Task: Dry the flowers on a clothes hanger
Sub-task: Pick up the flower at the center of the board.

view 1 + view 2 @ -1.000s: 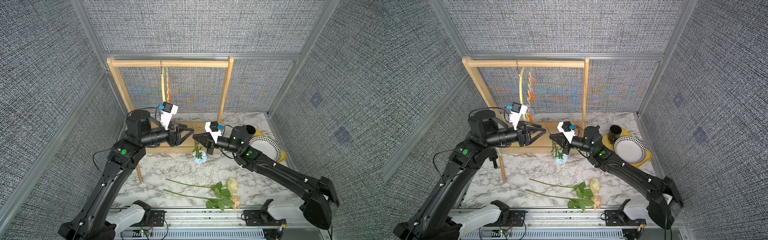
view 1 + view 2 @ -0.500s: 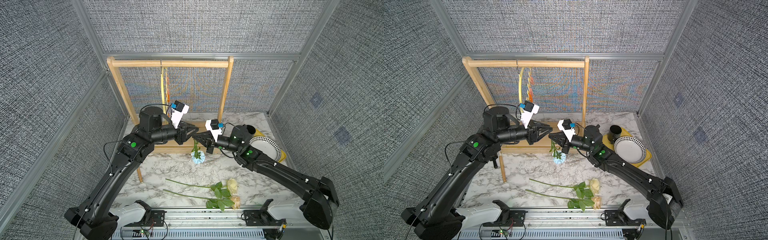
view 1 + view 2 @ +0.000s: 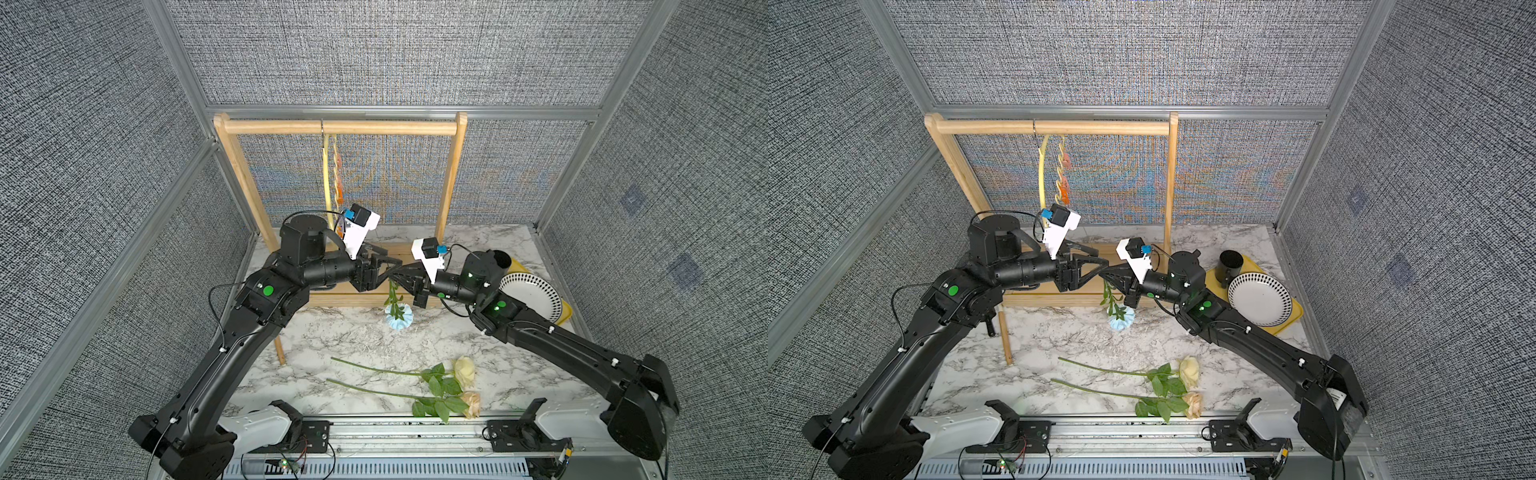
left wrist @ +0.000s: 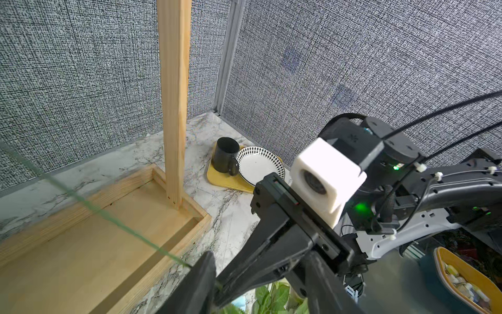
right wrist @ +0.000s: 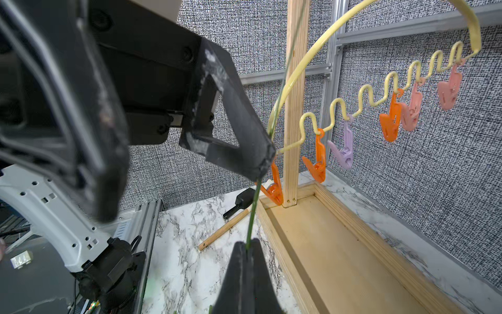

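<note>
- Left end effector [image 3: 392, 257] has swung in to meet the right one, its fingers apart around the stem of the light-blue flower [image 3: 398, 319].
- Right end effector [image 5: 245, 246] stays clamped on that stem, and the bloom still dangles above the desk [image 3: 353, 340].

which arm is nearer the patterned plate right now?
Right. The right arm passes right beside the plate; the left arm is across the wooden rack base, well away from it.

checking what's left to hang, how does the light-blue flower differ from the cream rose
The light-blue flower hangs bloom-down, stem in the shut right pincer; the cream rose lies flat on the table. The flower's bloom is frilly blue, the rose's smooth cream. Both have green stems.
</note>
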